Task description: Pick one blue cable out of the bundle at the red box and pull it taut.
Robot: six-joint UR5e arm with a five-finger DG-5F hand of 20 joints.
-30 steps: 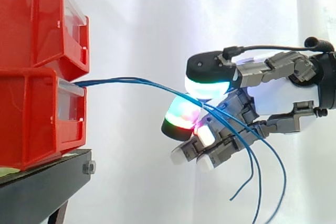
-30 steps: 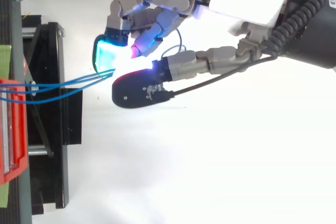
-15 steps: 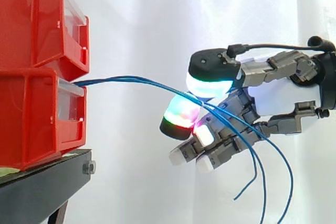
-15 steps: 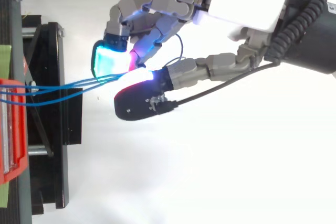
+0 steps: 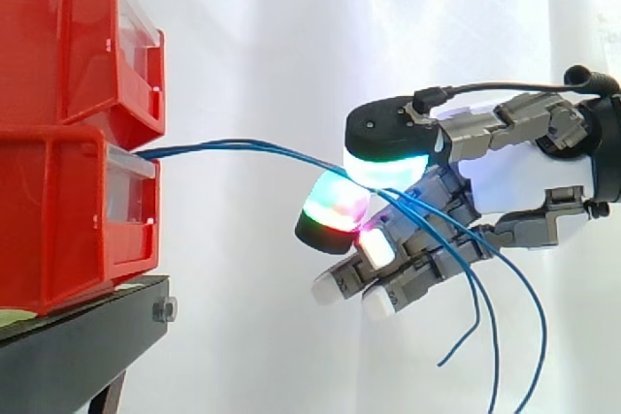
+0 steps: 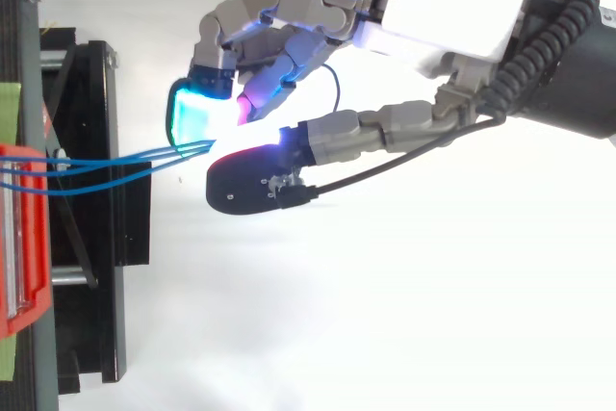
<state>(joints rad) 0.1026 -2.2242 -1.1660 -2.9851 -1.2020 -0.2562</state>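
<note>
The hand [image 5: 514, 176] reaches in level from the right, well clear of the red bins [image 5: 68, 143] on their black stand [image 5: 87, 341]. Its fingers are curled, and its thumb and one glowing fingertip [image 5: 335, 210] pinch the blue cables [image 5: 243, 149]. These run in a shallow arc from the lower bin's front to the pinch, and the loose ends dangle below the hand.

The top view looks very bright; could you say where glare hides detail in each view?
Top view: the white surface below the hand is washed out, nearly shadowless. Side view: the glowing fingertips bleach the blue cables where they meet.
</note>
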